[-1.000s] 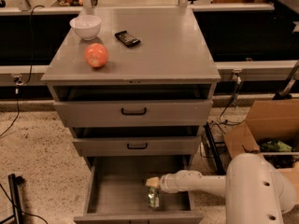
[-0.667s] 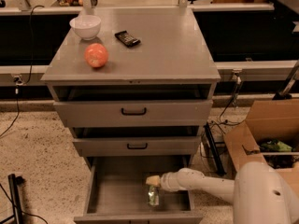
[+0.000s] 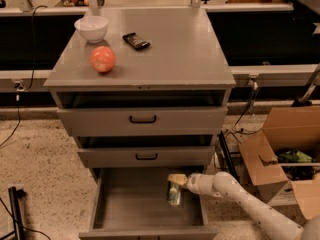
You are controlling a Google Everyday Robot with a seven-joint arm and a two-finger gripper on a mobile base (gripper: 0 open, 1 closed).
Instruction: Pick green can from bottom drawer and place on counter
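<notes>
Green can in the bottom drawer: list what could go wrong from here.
The gripper sits at the top of the can; a shallow hold could let it tip or slip. Lifted straight up, the can could hit the middle drawer, whose front is close above.

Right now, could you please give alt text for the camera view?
The end effector reaches into the open bottom drawer, right at the top of the green can. On the counter sit a white bowl, a reddish fruit and a dark object.
</notes>
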